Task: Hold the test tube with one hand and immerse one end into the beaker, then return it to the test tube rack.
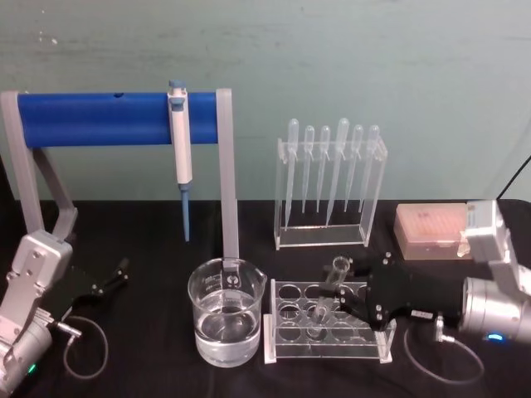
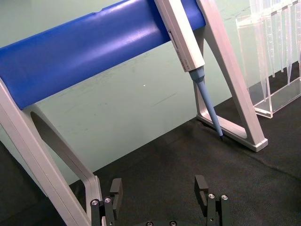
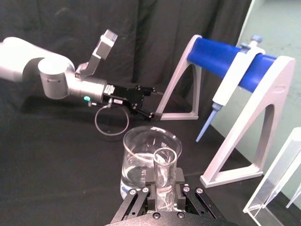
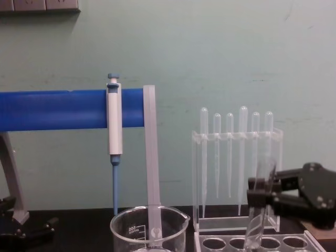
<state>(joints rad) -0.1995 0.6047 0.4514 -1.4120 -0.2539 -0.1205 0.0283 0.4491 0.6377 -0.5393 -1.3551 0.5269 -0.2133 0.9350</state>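
Note:
The test tube [image 1: 330,292] is a clear glass tube that leans with its lower end in a hole of the clear rack [image 1: 282,344]. My right gripper [image 1: 342,288] is shut on its upper part from the right. The right wrist view has the test tube [image 3: 164,179] clamped between the fingers [image 3: 150,181], with the beaker [image 3: 150,155] just beyond it. The beaker [image 1: 226,322], holding clear liquid, stands left of the rack. From the chest view, the tilted test tube [image 4: 260,205] is gripped by the right gripper [image 4: 257,193]. My left gripper [image 1: 114,278] rests open at the far left.
A blue-barred stand [image 1: 116,118] holds a blue-and-white pipettor [image 1: 180,149] behind the beaker. A clear holder with several plastic pipettes [image 1: 330,186] stands behind the rack, and a pink tip box [image 1: 427,230] sits at the right. The left gripper [image 2: 158,188] faces the stand's leg.

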